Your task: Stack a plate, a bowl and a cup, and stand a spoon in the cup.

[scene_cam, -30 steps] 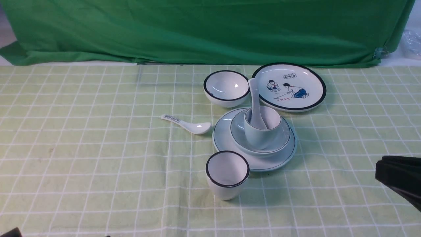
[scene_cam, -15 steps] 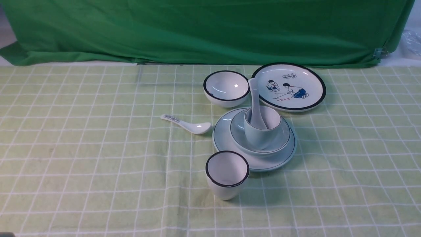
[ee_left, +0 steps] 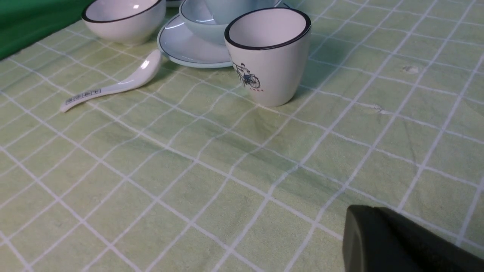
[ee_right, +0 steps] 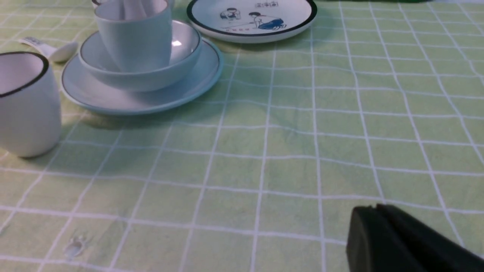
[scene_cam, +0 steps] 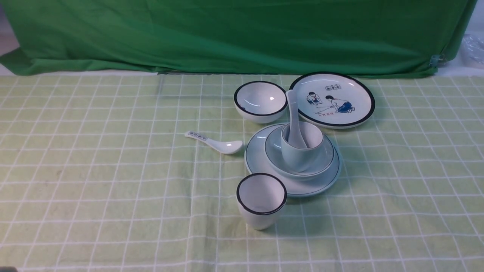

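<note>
Right arm has withdrawn from the front view. Plate [scene_cam: 261,166], bowl [scene_cam: 274,153], cup [scene_cam: 300,156] stacked just right of the table's middle, spoon [scene_cam: 293,117] standing in the cup: task looks finished. Left gripper [ee_left: 378,241] and right gripper [ee_right: 378,238] empty, fingers together.

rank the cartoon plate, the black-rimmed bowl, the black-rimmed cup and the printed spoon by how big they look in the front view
1. cartoon plate, widest by far
2. black-rimmed bowl and black-rimmed cup: about alike; the cup sits nearer the camera, so no ranking between them
3. printed spoon, long but the slimmest
</note>
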Robot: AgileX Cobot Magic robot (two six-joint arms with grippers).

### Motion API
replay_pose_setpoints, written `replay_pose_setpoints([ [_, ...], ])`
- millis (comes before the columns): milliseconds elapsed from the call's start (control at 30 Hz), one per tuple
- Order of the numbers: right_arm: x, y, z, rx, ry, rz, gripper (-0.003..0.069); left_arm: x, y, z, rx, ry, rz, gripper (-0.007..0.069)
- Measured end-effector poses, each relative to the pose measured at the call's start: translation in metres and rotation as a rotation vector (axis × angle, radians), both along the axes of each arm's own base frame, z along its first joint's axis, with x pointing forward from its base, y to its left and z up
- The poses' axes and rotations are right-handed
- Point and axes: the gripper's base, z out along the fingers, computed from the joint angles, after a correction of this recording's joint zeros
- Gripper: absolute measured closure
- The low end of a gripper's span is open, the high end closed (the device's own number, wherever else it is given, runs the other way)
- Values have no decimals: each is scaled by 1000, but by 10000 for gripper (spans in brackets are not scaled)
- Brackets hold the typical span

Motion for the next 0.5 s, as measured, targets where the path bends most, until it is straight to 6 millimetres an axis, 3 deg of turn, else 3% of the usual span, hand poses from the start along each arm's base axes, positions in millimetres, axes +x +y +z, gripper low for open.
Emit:
replay_pose_setpoints([
  [500, 0, 0, 0, 4, 1, -1, 575, 0, 0, 0, 0, 0, 0, 623],
])
